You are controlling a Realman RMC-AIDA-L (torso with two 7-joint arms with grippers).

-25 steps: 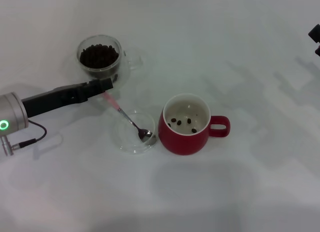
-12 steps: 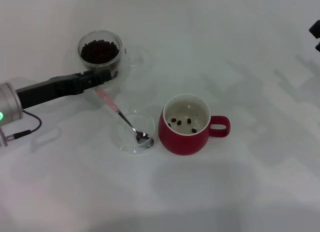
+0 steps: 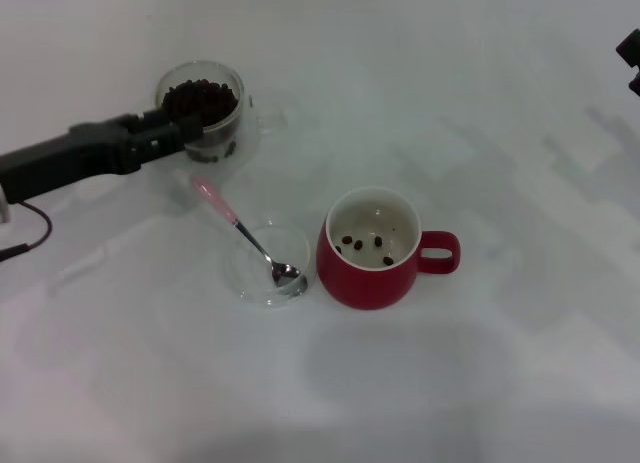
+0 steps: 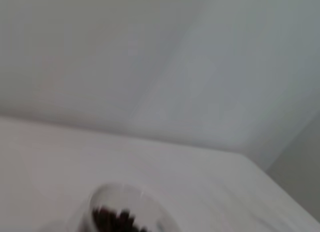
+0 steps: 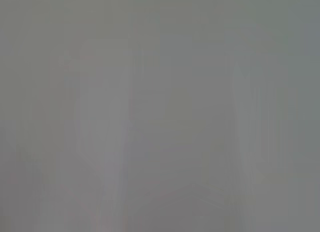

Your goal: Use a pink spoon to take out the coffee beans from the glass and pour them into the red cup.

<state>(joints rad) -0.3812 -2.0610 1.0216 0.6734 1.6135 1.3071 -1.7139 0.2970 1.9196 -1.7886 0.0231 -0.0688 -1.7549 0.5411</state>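
- The left end effector has let go of the pink spoon and drawn back and up: a second ago it was on the handle, and now it sits in front of the glass, well clear of the spoon.
- Whether its fingers are open or closed I cannot tell; it holds nothing.
- The spoon now lies with its metal bowl inside a flat clear glass dish and its pink handle sticking out over the rim towards the glass.
- A few coffee beans lie on the white floor of the red cup, which stands just beside the dish on the bench.
- The glass remains nearly full of beans; the left wrist view shows its rim close below.
- The right end effector stays parked at the far right edge; its fingers are open.
- Judgement: setting the spoon down reads as the end of a scoop cycle or of the whole task.
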